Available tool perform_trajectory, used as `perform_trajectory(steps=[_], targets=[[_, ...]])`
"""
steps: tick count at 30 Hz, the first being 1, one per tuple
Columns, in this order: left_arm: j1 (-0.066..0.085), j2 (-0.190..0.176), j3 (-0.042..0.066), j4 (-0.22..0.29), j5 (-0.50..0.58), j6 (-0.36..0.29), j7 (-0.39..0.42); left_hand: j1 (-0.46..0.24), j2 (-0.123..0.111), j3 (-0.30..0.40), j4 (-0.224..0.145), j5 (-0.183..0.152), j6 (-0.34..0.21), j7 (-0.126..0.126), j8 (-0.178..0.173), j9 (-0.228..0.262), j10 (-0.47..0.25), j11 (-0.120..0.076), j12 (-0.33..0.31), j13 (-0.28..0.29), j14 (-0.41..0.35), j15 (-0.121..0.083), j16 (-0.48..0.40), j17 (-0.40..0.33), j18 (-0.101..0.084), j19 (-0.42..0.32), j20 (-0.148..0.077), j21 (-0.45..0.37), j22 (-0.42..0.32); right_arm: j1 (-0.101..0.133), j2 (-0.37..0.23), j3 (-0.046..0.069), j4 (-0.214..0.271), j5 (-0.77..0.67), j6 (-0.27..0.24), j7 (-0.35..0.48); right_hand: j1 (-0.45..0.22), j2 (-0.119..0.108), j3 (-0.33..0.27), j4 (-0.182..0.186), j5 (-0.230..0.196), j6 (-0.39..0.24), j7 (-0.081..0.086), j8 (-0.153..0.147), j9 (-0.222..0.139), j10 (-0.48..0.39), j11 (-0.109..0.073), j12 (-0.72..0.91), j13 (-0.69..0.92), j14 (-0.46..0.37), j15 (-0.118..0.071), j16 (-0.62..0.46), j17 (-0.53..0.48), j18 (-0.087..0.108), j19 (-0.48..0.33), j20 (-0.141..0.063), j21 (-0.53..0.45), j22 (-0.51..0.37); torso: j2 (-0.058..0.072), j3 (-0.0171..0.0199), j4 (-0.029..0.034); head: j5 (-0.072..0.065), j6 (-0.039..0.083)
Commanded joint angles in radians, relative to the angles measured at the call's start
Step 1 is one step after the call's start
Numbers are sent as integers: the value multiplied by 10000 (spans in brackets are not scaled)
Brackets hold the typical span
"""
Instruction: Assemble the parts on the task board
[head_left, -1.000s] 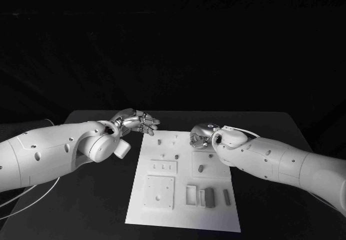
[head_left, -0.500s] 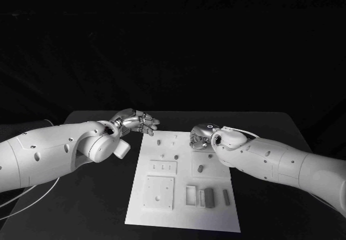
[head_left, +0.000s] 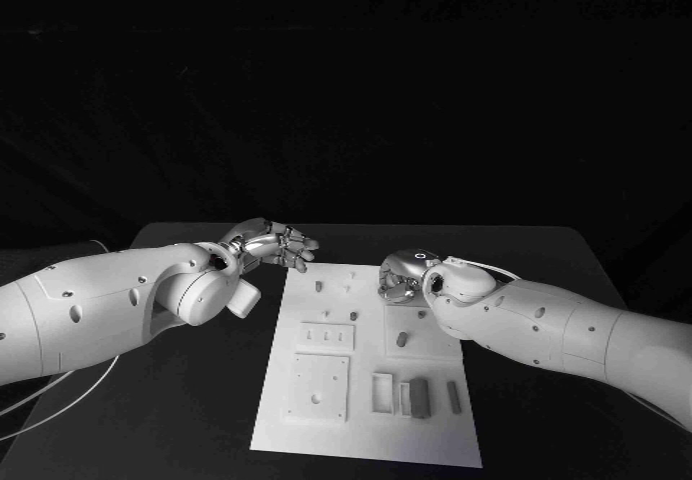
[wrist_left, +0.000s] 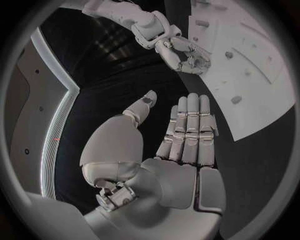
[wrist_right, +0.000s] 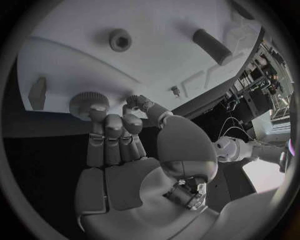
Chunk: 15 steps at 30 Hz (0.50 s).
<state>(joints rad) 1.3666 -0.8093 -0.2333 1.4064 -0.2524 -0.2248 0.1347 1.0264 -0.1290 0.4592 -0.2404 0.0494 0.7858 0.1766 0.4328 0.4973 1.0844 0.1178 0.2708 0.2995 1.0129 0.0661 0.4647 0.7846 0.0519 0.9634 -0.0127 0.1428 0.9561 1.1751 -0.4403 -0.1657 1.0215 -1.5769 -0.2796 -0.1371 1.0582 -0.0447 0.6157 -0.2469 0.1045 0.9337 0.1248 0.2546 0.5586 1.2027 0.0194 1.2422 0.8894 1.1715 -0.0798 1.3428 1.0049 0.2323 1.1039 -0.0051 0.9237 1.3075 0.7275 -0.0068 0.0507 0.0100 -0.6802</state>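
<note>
The task board (head_left: 368, 380) is a white plate lying flat in the middle of the black surface (head_left: 173, 400), with shallow recesses and small grey parts (head_left: 420, 396) scattered across it. At its far right edge, the right hand (head_left: 400, 276) pinches a round knurled part (wrist_right: 89, 103) with its fingers (wrist_right: 112, 135) curled together. The left hand (head_left: 274, 244) hovers beside the board's far left corner, fingers (wrist_left: 190, 125) straight and slightly apart, holding nothing.

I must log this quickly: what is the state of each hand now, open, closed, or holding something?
Left hand: open, fingers straight, holding nothing, beside the task board.
Right hand: fingertips on a round knurled part at the board's edge; whether it grips, cannot be told.
</note>
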Motion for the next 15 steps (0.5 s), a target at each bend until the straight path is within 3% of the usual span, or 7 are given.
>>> perform_trajectory(steps=[1,9,15], targets=[[17,22,11,1,-7,39,96,39,-36,-7,47,-1,-3,38,-61,18,-31,3,-53,16,21,15,-10,14,-69,-22,-69,-36,10,116,-5,40,175,-189,-137,-111,-79,-25,11,77,-37,63,7,23,6,-18,-64,26,-12,7,-100,59,2,295,-18,-12,48,191,2,4,-7,2,34],[18,43,11,2,-7,9,99,43,-37,-9,44,-1,5,36,-66,26,-31,3,-58,25,21,14,-14,20,-77,-20,-76,-41,14,306,119,202,329,-247,-260,-167,-82,-58,22,88,-36,42,6,9,10,-4,-66,24,-14,18,-106,62,-1,295,-11,-20,56,190,8,-7,3,-6,97],[21,63,11,4,-8,19,93,48,-37,-9,42,-1,9,35,-70,31,-30,2,-61,31,22,14,-16,25,-82,-19,-81,-44,17,335,442,274,81,-260,-317,-171,-78,-76,33,94,-35,26,7,-3,11,6,-65,22,-16,24,-107,63,-3,295,-5,-26,62,188,22,-3,16,10,132]])
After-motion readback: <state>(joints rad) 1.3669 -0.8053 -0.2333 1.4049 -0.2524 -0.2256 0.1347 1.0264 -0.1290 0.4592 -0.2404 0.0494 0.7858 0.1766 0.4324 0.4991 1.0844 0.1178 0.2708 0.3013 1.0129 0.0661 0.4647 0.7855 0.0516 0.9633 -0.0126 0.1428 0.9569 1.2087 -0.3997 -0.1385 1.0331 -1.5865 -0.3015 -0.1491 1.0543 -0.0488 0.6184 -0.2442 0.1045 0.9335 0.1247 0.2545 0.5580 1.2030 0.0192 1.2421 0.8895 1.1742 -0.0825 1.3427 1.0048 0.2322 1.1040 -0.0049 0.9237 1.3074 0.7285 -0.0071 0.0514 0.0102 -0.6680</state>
